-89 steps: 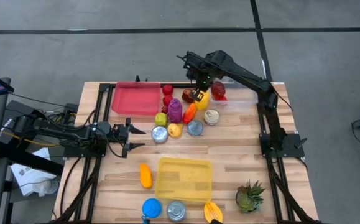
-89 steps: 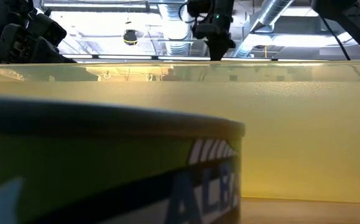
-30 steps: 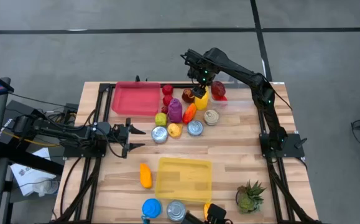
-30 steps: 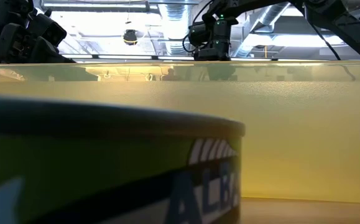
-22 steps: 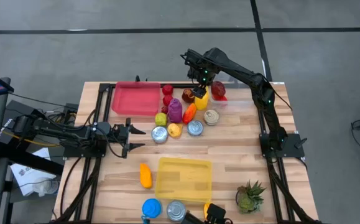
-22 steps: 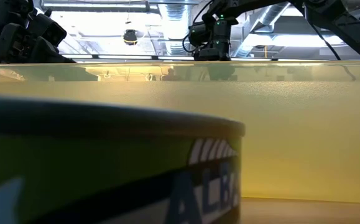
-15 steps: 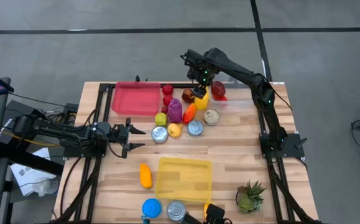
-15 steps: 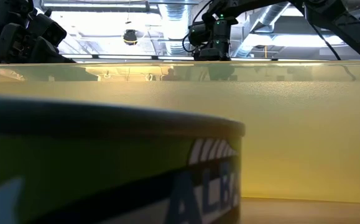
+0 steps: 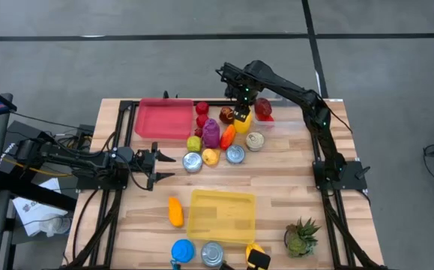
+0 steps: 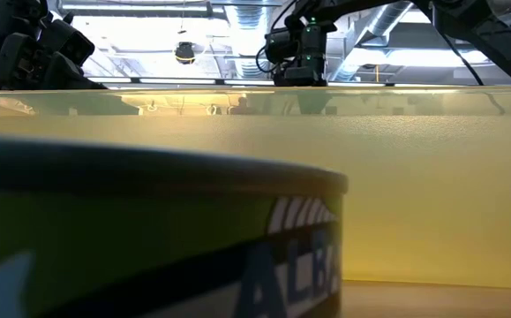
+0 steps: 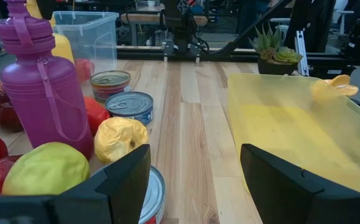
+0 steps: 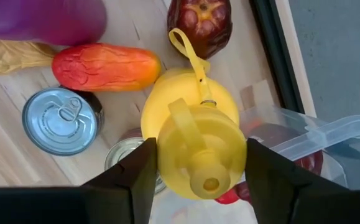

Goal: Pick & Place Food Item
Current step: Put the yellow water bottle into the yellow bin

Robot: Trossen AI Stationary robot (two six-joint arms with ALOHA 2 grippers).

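bottle between tray and bin, beside cans
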